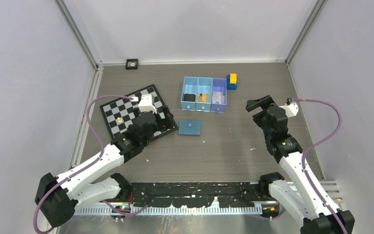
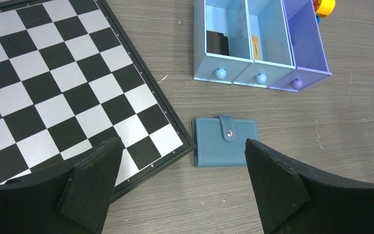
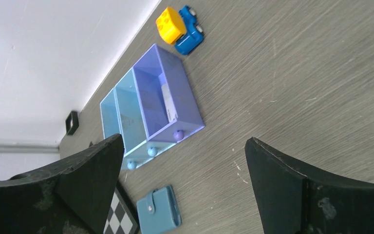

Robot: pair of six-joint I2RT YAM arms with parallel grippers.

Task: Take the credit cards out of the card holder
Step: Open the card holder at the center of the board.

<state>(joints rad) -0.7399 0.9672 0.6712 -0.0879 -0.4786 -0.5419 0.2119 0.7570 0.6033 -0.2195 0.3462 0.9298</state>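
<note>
The card holder [image 1: 189, 127] is a small blue wallet lying flat on the table, folded shut with its snap tab fastened. It shows in the left wrist view [image 2: 225, 141] just past the chessboard's corner, and in the right wrist view [image 3: 159, 210]. The credit cards are in the tray. My left gripper [image 1: 167, 120] hovers over the chessboard's right corner, just left of the holder, open and empty [image 2: 183, 142]. My right gripper [image 1: 258, 104] hangs well to the holder's right, open and empty [image 3: 184, 139].
A black-and-white chessboard [image 1: 131, 109] lies left of the holder, touching its edge [image 2: 53, 87]. A three-compartment blue and purple tray [image 1: 183, 95] stands behind it [image 2: 209, 73]. Yellow-and-blue toy blocks [image 1: 232, 81] sit at the tray's right. A small black object [image 1: 132, 64] is at the back wall.
</note>
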